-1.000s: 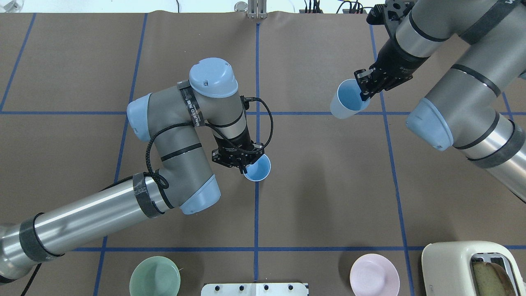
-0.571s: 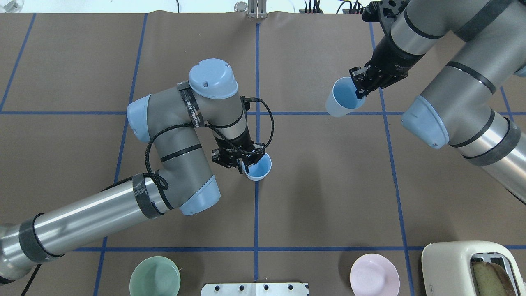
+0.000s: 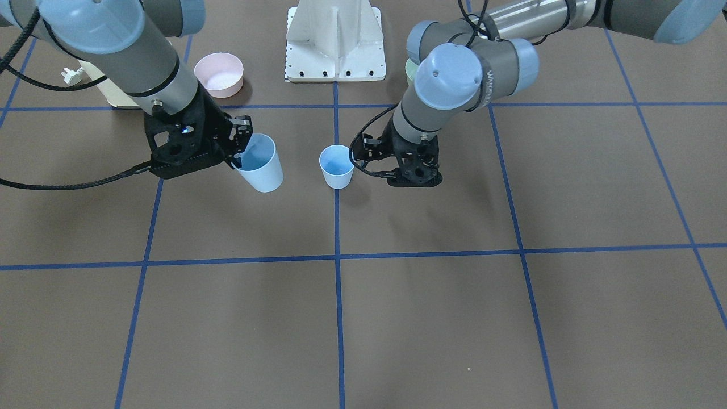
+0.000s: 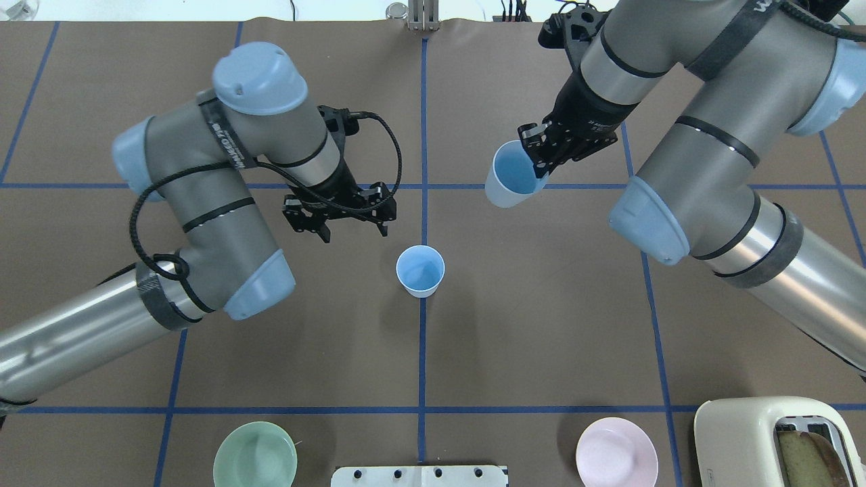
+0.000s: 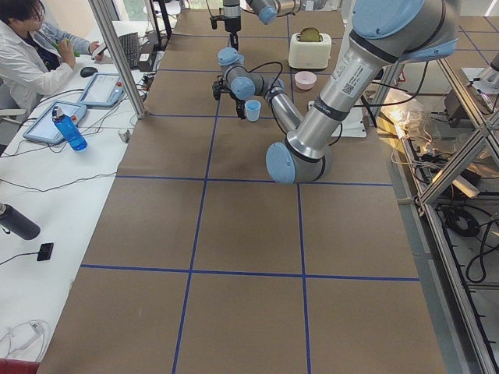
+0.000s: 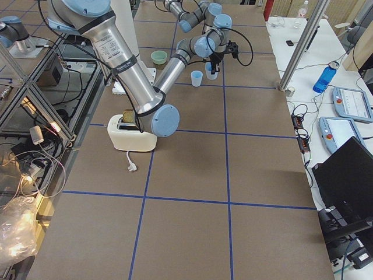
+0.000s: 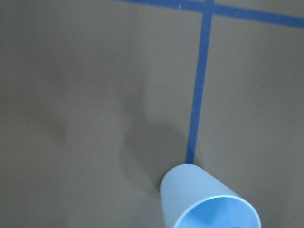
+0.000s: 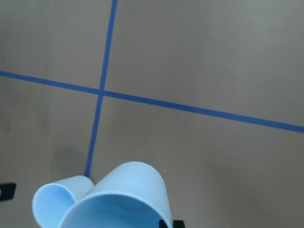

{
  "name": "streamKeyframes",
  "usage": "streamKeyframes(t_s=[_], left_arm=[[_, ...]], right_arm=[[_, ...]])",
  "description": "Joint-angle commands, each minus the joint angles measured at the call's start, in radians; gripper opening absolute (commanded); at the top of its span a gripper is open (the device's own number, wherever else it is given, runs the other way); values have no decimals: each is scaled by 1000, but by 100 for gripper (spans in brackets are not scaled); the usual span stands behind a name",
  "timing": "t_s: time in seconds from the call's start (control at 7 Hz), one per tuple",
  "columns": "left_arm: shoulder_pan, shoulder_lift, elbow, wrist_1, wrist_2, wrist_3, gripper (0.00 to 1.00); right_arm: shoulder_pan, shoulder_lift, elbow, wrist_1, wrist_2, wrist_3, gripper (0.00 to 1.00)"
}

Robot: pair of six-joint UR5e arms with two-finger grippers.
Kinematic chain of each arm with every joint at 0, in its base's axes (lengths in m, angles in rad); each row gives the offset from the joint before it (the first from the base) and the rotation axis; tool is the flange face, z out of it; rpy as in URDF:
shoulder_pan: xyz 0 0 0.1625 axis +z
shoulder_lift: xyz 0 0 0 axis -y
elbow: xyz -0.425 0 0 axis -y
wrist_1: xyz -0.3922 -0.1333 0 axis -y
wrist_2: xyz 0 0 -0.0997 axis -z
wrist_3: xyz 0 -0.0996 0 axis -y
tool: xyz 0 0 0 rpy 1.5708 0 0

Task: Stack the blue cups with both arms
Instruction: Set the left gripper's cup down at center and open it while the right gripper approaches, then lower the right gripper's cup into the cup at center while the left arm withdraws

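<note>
Brown tabletop: right fingers, partly hidden, pinch tilted cup; left fingers spread.

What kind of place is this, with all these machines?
Probably a robotics research lab: two grey jointed robot arms work over a brown table taped into a blue grid, with a white-coated person beside tablets.

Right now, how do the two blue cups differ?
The centre cup stands free on the table, the open left gripper beside it but apart; the held cup is pinched at its rim by the right gripper. The centre cup is upright; the held cup tilts. Both are empty, pale blue, tapered tumblers of one size.
</note>
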Motion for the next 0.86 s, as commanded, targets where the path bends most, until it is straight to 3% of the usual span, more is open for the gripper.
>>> streamKeyframes(t_s=[0.0, 0.43, 0.71], left_arm=[[-110, 93, -21, 3, -46, 185, 97], [-168, 168, -17, -3, -37, 342, 97], [-174, 193, -10, -9, -35, 390, 97]], right_arm=[[-114, 59, -27, 1, -94, 66, 0], [-162, 172, -148, 4, -97, 81, 0], [-190, 179, -176, 3, -99, 80, 0]])
